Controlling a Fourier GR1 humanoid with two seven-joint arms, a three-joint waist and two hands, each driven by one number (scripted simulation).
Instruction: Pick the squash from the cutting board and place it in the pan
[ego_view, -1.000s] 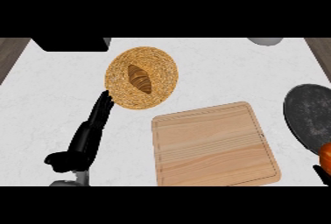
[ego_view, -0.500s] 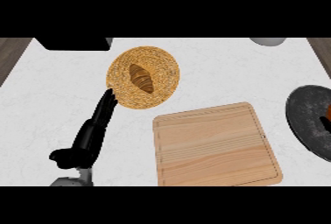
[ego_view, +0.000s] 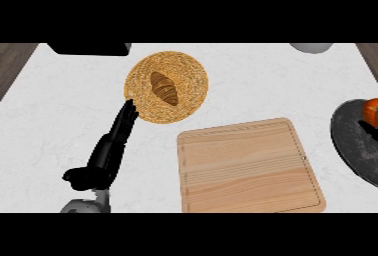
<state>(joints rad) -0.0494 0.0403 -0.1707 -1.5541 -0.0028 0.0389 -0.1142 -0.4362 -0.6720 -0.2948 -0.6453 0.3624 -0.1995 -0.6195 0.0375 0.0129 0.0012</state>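
Observation:
The orange squash (ego_view: 371, 110) shows only partly at the right edge, over the dark round pan (ego_view: 353, 145). Whether it rests in the pan or hangs above it I cannot tell. A dim grey shape just under the squash may be part of my right hand (ego_view: 365, 126), mostly cut off by the edge. The wooden cutting board (ego_view: 247, 167) lies bare at the lower middle. My left hand (ego_view: 111, 147) rests open on the counter left of the board, its straight fingers pointing up toward a woven basket.
A round woven basket (ego_view: 166, 87) holding a croissant (ego_view: 165, 88) sits at the upper middle, touching my left fingertips. A black appliance (ego_view: 88, 48) stands at the back left, a grey bowl (ego_view: 310, 47) at the back right. The counter's left edge (ego_view: 15, 75) borders dark wood.
The squash has moved from the lower right edge up along the right edge to over the pan. My left hand and the cutting board have not moved.

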